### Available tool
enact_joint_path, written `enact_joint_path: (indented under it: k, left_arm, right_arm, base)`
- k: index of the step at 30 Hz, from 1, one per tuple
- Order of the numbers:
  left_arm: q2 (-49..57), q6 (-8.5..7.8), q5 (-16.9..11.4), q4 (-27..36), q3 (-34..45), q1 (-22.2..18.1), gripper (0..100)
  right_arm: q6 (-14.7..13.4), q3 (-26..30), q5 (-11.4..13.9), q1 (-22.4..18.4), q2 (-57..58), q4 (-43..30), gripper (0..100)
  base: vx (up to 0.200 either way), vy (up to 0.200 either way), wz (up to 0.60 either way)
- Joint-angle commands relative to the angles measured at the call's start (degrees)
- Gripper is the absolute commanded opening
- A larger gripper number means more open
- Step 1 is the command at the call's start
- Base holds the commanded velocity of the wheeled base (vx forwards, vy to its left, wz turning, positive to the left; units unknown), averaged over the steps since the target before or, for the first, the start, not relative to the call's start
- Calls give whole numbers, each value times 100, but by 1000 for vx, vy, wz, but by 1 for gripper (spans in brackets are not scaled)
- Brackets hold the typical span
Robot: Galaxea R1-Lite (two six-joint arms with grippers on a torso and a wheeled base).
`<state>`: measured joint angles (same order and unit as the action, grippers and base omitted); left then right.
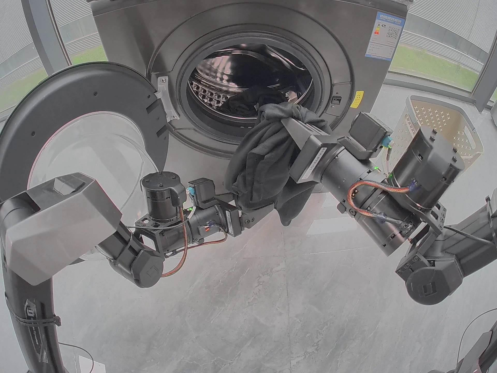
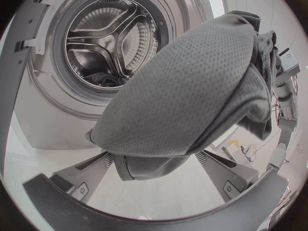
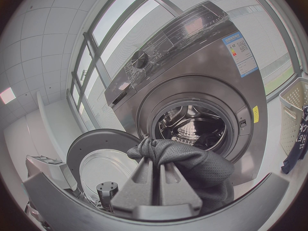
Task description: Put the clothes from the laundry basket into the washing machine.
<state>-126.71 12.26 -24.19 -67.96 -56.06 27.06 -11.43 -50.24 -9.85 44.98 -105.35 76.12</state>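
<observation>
landmark: the drum opening (image 1: 248, 79) of the washing machine (image 1: 129, 32); its door (image 1: 83, 115) is swung wide to the robot's left of the opening.
task's thing: a dark grey garment (image 1: 264, 161), bunched and hanging in front of the opening's lower rim. its top fold is about level with the lip and its bulk droops below it toward the floor.
right gripper (image 3: 158, 166): fingers pressed together on the garment's upper bunch, just outside the opening and to the robot's right of its centre.
left gripper (image 1: 261, 213): below the opening, under the hanging cloth. its fingers are spread apart and the lower fold sags between them; whether it bears any weight cannot be told.
deciding relation: the opening lies ahead of and slightly above the clamped bunch. the garment's long axis runs down and away from the opening, so most of the cloth hangs outside and below the lip. the right arm is nearer the opening; the left is nearer the trailing end.
step, as judged: carrying the garment to the drum; insertion not yet done.
next move, as judged: the bunch goes forward over the lip, with the tail lifted so that it does not catch on the rim.
already inside: dark cloth (image 1: 248, 102) low in the drum.
source: laundry basket (image 1: 466, 125), to the robot's right of the opening, beside the machine; a navy garment (image 3: 296, 145) hangs over its side.
</observation>
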Motion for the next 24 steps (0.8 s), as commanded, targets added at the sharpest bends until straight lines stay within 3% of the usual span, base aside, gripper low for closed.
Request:
enact_joint_path:
  k: [1,5,6,15,24]
  left_arm:
    - [-91,4,63,-68,-54,10,100]
    - [-108,30,239,-130,-71,53,100]
    - [-108,39,239,-138,-71,53,0]
    - [243,92,344,-604,544,229,0]
    - [1087,101,371,-1272,1862,563,0]
  right_arm:
    - [1,40,1,-7,6,0,0]
    - [1,67,1,-7,6,8,0]
    - [1,67,1,-7,6,0,0]
    - [1,102,18,-86,-21,8,0]
    - [-8,278,36,-139,-108,87,0]
  base:
    - [0,0,0]
    - [0,0,0]
    - [0,0,0]
    - [0,0,0]
    - [0,0,0]
